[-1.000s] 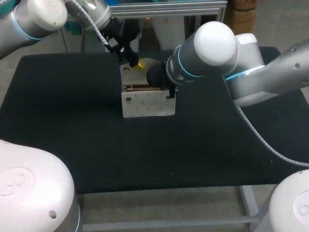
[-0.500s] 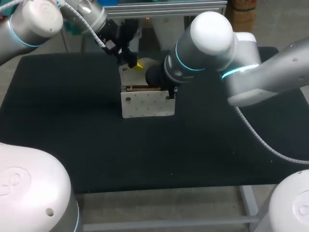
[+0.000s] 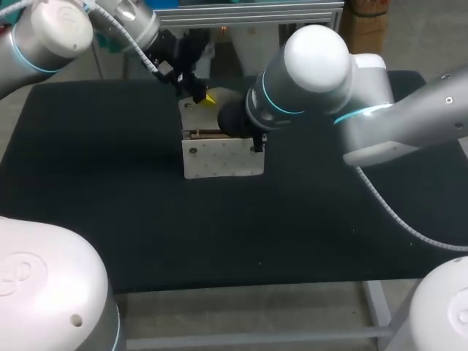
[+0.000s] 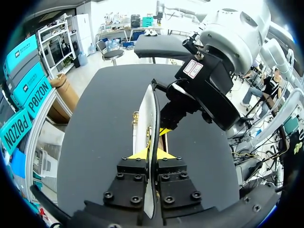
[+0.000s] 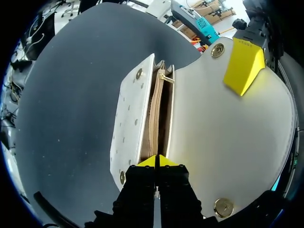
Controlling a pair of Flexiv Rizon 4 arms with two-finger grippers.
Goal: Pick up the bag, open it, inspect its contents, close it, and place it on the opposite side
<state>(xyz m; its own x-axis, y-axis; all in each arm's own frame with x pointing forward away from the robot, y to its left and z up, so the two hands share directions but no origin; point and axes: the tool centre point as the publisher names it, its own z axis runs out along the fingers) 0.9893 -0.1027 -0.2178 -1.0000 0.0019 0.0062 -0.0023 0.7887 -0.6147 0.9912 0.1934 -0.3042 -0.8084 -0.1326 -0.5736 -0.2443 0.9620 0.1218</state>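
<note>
Head view, items by size.

1. Black table [image 3: 88, 183]: carries the task's one object.
2. Right arm [image 3: 395, 124]: enters from three o'clock and reaches past the middle. Left arm [image 3: 51, 36]: enters from ten o'clock.
3. White studded bag [image 3: 223, 157]: stands on the table, toward twelve o'clock from its middle, with its mouth up and open. Tan lining [image 5: 156, 114] shows in the right wrist view; no contents can be made out.
4. Flap [image 5: 228, 123]: laid back toward twelve o'clock, clear of the mouth.
5. Left gripper [image 4: 152, 154]: yellow tips pressed on the flap's rim from both sides, a thin pinch.
6. Right gripper [image 5: 156, 161]: tips nearly together, nipping the bag's end wall at the three o'clock end of the mouth.
7. Brass snaps [image 5: 223, 207]: two, on the flap's inner face.

Hazards, as judged: both holds are edge pinches. An uneven pull could slip the flap free, dropping it over the mouth, or tip the bag. A skewed flap would miss its snaps on closing. The wrists sit close together, so a careless swing risks contact.
</note>
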